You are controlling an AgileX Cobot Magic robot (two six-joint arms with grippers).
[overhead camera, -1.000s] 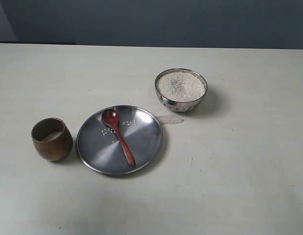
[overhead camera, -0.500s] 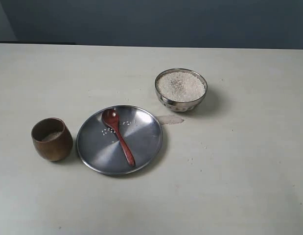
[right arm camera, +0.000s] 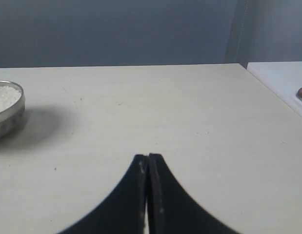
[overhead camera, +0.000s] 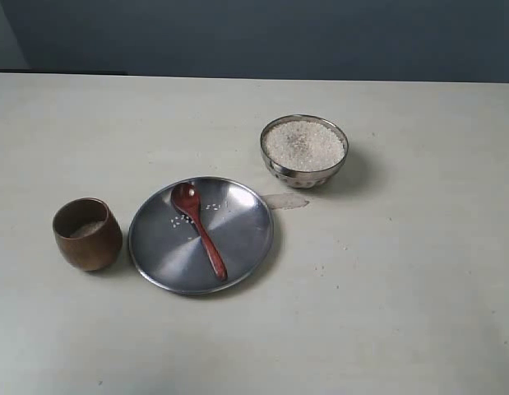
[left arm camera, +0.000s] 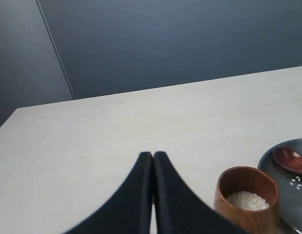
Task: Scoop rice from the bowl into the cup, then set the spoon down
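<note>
The steel bowl (overhead camera: 304,151) stands at the back right of the table, heaped with white rice (overhead camera: 303,144); the right wrist view catches its edge (right arm camera: 9,111). The brown wooden cup (overhead camera: 87,234) sits at the left and holds a little rice (left arm camera: 246,199). The dark red wooden spoon (overhead camera: 201,230) lies on the wide steel plate (overhead camera: 246,239), head toward the back. Neither arm shows in the exterior view. My left gripper (left arm camera: 153,155) is shut and empty, well above the table. My right gripper (right arm camera: 148,157) is shut and empty over bare table.
Loose rice grains (overhead camera: 182,220) lie on the plate by the spoon head. A pale smear (overhead camera: 285,201) marks the table between plate and bowl. The table's far edge meets a dark blue wall. A second white surface (right arm camera: 282,83) sits beyond the table's side.
</note>
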